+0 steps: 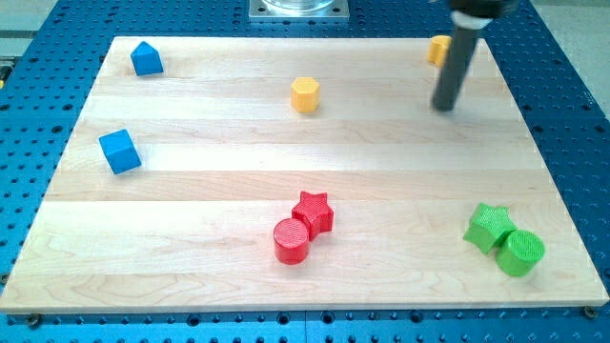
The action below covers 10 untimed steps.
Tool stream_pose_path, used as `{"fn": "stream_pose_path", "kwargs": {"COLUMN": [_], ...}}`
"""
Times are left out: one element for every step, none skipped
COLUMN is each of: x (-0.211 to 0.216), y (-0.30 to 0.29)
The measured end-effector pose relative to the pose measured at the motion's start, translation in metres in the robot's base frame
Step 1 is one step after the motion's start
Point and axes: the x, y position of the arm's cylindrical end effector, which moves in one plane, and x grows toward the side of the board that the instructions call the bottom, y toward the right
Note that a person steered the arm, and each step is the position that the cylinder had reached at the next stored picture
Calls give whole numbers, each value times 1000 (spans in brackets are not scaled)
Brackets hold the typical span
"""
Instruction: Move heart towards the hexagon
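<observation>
A yellow hexagon block (304,94) lies at the view's upper middle of the wooden board (191,238). A second yellow block (437,50), partly hidden behind my rod, sits near the top right edge; its shape cannot be made out. My rod comes down from the top right, and my tip (444,107) rests on the board just below that yellow block and well to the right of the hexagon. The tip touches no block.
A blue pentagon-like block (146,59) is at the top left and a blue cube (120,151) is at the left. A red star (313,211) touches a red cylinder (291,240) at bottom centre. A green star (489,227) touches a green cylinder (520,252) at bottom right.
</observation>
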Motion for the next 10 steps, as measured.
{"fn": "stream_pose_path", "kwargs": {"x": [-64,-104,-104,-104,-104,-104,-104,-104,-104,-95], "y": [62,68,32,17,16,14,14,14,14,-26]}}
